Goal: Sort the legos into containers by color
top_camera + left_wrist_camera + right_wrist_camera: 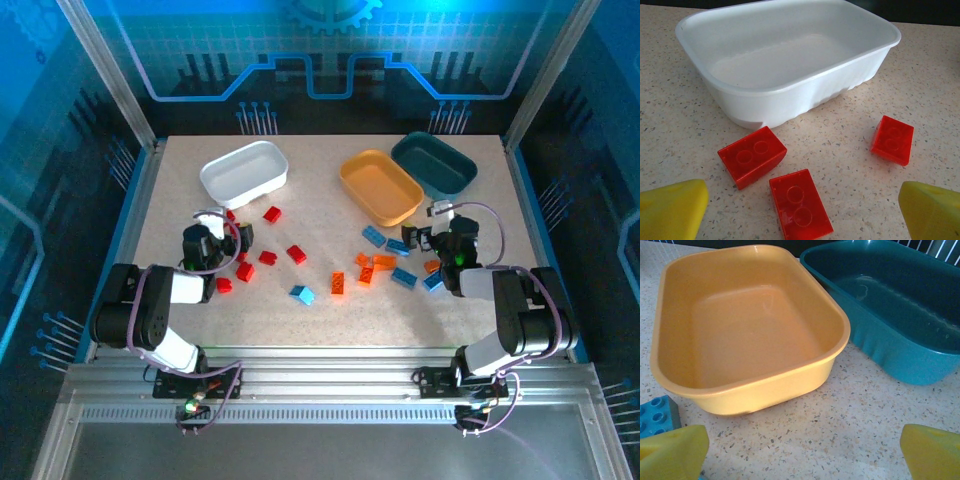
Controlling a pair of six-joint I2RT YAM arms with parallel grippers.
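Three tubs toward the far edge of the table [320,320] in the top view: white tub [245,172] at the far left, yellow-orange tub [380,186] right of centre, dark teal tub [434,163] close beside it toward the far right corner. Loose legos across the middle of the table: red bricks [268,257] clustered on the left, near the white tub; orange bricks [366,275] and light blue bricks [404,277] mixed on the right, on the near side of the yellow-orange tub; a lone blue brick [302,294] at the centre. Left pincer [232,232] low among the red bricks, right pincer [422,238] low among the blue and orange ones.

Left wrist view: two yellow fingertips [670,210] at the bottom corners, spread wide, nothing held. Between them on the table, a flat red brick [800,205]; a second red brick [752,156] just short of the white tub's near wall [790,107]; a third red brick [892,140] off to the right, apart from the tub.

Right wrist view: yellow fingertips [672,450] likewise wide apart at the bottom corners, gripping nothing. Corner of a blue brick [657,415] just beside the left-hand fingertip. Yellow-orange tub [765,385] straight ahead, dark teal tub [900,360] close at its right side, contact between them not clear.
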